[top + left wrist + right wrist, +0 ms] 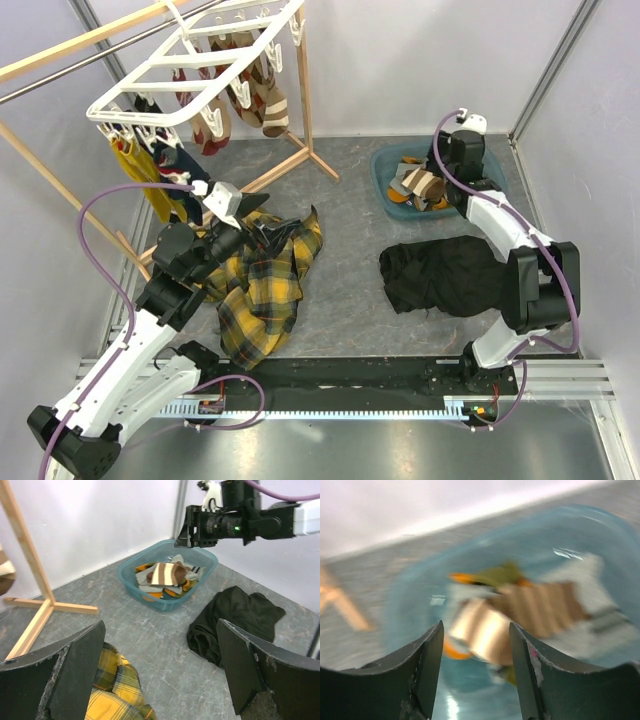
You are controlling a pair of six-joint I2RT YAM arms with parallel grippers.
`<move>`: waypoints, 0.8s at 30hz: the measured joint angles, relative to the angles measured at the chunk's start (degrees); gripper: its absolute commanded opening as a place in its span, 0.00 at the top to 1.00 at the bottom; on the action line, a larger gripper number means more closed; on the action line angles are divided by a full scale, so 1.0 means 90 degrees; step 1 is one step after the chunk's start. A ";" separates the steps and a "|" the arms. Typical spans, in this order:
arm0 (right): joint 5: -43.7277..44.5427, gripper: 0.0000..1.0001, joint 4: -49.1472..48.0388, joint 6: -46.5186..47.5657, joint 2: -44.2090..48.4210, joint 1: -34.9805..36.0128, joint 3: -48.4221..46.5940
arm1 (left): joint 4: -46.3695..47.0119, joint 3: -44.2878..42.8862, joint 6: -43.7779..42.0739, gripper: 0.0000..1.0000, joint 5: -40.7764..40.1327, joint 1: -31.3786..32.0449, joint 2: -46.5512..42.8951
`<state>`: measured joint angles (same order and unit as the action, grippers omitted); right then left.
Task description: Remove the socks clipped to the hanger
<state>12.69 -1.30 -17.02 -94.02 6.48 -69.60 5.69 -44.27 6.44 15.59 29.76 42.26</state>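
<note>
The hanger hangs from the rail at the far left. It is a light plastic frame that will likely swing and tilt when you tug, so pull gently and straight down. The socks dangle under it from the clips. Mustard and navy ones are at the near end, just beyond the left gripper, with brown and red ones farther back. They look soft, light and limp, so take one just below its clip, not by the floppy toe. More socks lie in the bin at the far right.

Your left gripper is wide and empty. Your right gripper hovers over the bin, jaws apart, nothing between them. Its wrist view is blurred. The top view cuts off the hanger's far end, and the clips are too small to tell how firmly they bite.
</note>
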 measured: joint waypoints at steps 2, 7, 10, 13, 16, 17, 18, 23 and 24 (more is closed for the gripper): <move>-0.0432 0.37 -0.0386 -0.0066 0.0000 0.0138 0.0010 | -0.0007 0.0000 -0.0012 0.01 -0.0194 0.0000 0.0000; -0.1392 0.37 -0.1802 -0.0240 0.0000 0.0741 0.0039 | -0.0223 -0.0002 -0.0034 0.01 -0.1457 0.0002 -0.0049; -0.1683 0.35 -0.2550 -0.0240 -0.0010 0.1214 0.0015 | -0.0430 -0.0005 -0.0053 0.01 -0.2552 0.0000 -0.0090; -0.1880 0.31 -0.3033 -0.0185 -0.0236 0.1719 -0.0350 | -0.0712 -0.0090 -0.0056 0.01 -0.3364 0.0000 -0.0085; -0.1977 0.29 -0.3470 -0.0148 -0.0678 0.2200 -0.1035 | -0.0952 -0.0160 -0.0053 0.01 -0.3925 0.0000 -0.0121; -0.1987 0.28 -0.3580 -0.0141 -0.0801 0.2314 -0.1219 | -0.1027 -0.0172 -0.0053 0.01 -0.4068 0.0000 -0.0153; -0.1977 0.29 -0.3667 -0.0134 -0.0908 0.2409 -0.1382 | -0.1120 -0.0189 -0.0053 0.01 -0.4201 0.0000 -0.0194; -0.1693 0.28 -0.3959 -0.0041 -0.1479 0.2754 -0.2157 | -0.1479 -0.0355 -0.0022 0.01 -0.4721 0.0000 -0.0287; -0.1644 0.28 -0.3988 -0.0027 -0.1571 0.2798 -0.2263 | -0.1518 -0.0398 0.0005 0.01 -0.4782 -0.0007 -0.0279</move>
<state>-2.11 -37.19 -17.26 -108.16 31.66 -89.97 -7.97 -47.86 6.48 -27.44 29.69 39.75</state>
